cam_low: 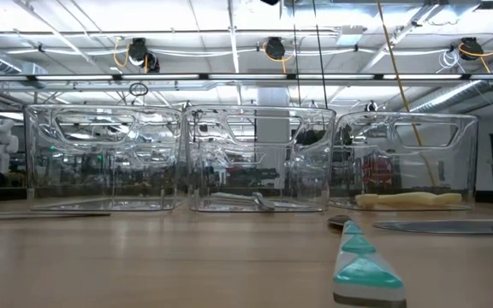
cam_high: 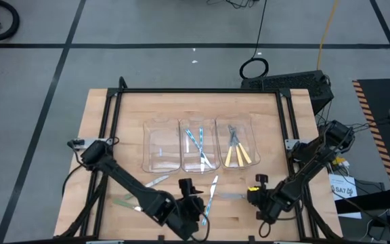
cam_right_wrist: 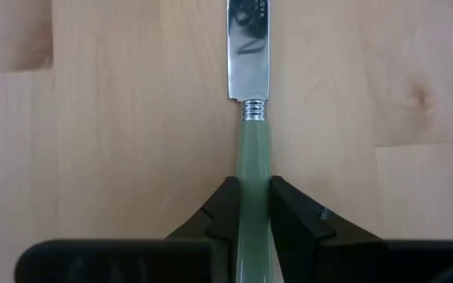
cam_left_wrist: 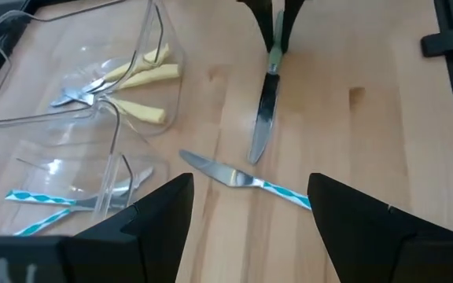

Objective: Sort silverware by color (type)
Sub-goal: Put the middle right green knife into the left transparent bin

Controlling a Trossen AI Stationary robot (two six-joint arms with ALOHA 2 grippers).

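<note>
Down at the table's near edge, the right gripper (cam_right_wrist: 248,216) pinches the green-handled knife (cam_right_wrist: 252,149); the left gripper (cam_left_wrist: 250,208) hovers spread over the blue-handled knife (cam_left_wrist: 238,179).

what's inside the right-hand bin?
The right-hand bin holds yellow-handled silverware, about three pieces, metal ends bunched together. Overlap hides their types.

No legible text on the silverware in the right-hand bin.
</note>
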